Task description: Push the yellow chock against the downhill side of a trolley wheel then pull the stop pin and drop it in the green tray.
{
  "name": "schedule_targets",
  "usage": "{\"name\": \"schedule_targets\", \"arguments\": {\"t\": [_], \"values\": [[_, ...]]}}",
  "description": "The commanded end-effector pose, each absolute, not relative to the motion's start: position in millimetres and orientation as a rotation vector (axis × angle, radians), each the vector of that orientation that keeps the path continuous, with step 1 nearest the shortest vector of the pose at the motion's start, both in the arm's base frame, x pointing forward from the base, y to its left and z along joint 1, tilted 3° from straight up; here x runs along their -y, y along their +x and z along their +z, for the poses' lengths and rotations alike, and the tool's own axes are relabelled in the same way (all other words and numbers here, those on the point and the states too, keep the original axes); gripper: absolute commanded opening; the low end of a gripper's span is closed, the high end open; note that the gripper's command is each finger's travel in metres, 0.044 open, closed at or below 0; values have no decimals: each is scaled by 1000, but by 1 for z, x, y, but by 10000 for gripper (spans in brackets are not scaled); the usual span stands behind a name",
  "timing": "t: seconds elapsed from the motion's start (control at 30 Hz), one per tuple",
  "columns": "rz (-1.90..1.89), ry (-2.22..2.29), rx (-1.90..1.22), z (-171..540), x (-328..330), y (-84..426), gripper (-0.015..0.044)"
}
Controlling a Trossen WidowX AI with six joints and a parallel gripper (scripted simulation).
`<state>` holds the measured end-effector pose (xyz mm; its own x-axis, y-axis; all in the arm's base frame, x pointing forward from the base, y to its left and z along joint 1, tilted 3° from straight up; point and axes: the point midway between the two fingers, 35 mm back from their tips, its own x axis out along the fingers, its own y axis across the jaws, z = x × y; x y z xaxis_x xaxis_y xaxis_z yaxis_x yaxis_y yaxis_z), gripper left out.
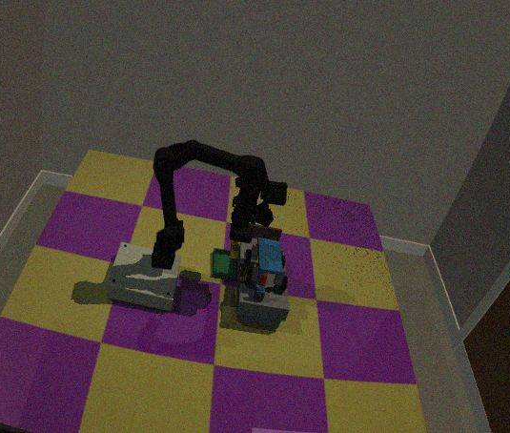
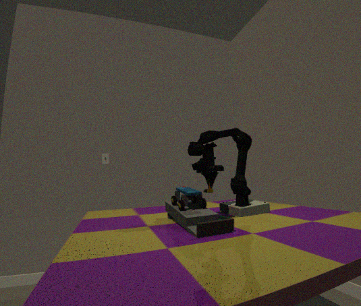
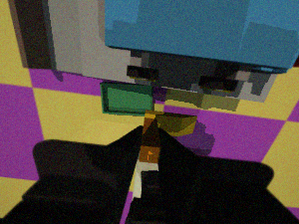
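Note:
The blue-topped trolley stands on the grey ramp. The red head of the stop pin shows at the trolley's uphill end. My gripper is shut on the orange handle of the yellow chock. The chock hangs in the air beside the ramp, on the arm-base side, apart from the wheels. Its black base is hard to make out. The green tray lies on the table beside the ramp.
The pale robot base stands across the tray from the ramp. A dark upright end wall closes the ramp's downhill end. The arm arches over from its base toward the ramp.

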<state>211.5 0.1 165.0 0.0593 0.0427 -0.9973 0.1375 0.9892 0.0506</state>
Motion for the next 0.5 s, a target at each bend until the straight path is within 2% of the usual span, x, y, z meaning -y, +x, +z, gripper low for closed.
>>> {"name": "schedule_targets", "arguments": {"t": [0.0, 0.47], "values": [[-77, 146, -1506, 165, -10, 216, 0], [-73, 149, -1505, 162, -61, 230, 0]]}}
